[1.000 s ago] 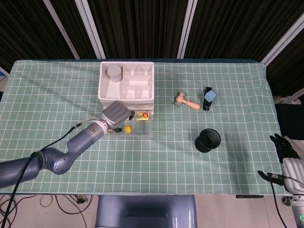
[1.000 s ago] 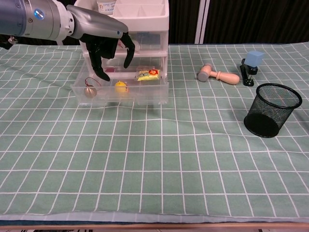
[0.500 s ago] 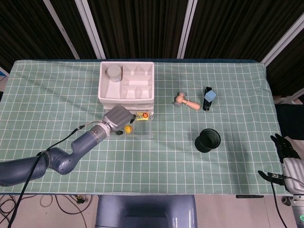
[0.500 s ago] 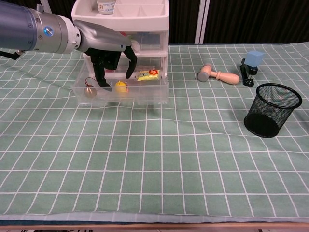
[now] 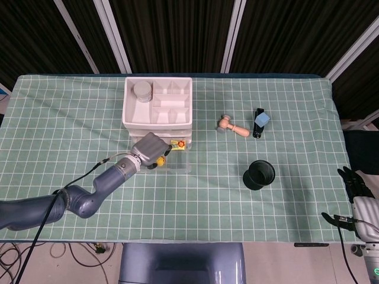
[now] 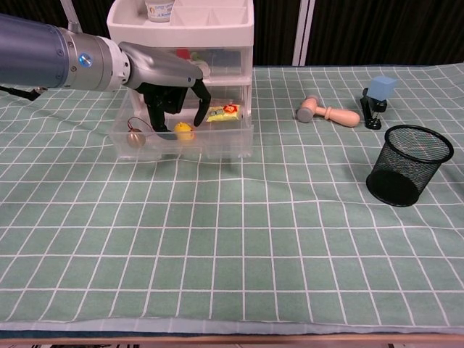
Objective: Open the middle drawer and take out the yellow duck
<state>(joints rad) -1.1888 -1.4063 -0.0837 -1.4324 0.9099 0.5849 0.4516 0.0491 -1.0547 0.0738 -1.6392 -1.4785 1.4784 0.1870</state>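
Observation:
The white drawer unit (image 5: 158,112) (image 6: 217,29) stands at the back left, and its middle drawer (image 6: 232,141) (image 5: 180,163) is pulled out toward me. The small yellow duck (image 6: 184,130) (image 5: 160,160) lies inside, beside a yellow snack packet (image 6: 223,112) and a round trinket on a red cord (image 6: 135,136). My left hand (image 6: 170,83) (image 5: 151,148) reaches down into the drawer, fingers (image 6: 199,109) spread on either side of the duck; no grip shows. My right hand (image 5: 355,183) hangs beyond the table's right front corner, holding nothing.
A wooden mallet (image 6: 328,112) lies right of the drawers. A blue cube sits on a black stapler (image 6: 375,98) further right. A black mesh cup (image 6: 408,163) stands at the front right. A jar (image 5: 142,90) sits on the unit's top tray.
My left hand has sunk lower and shifted right into the open drawer, so its fingers now straddle the duck. The duck and my right hand have not moved.

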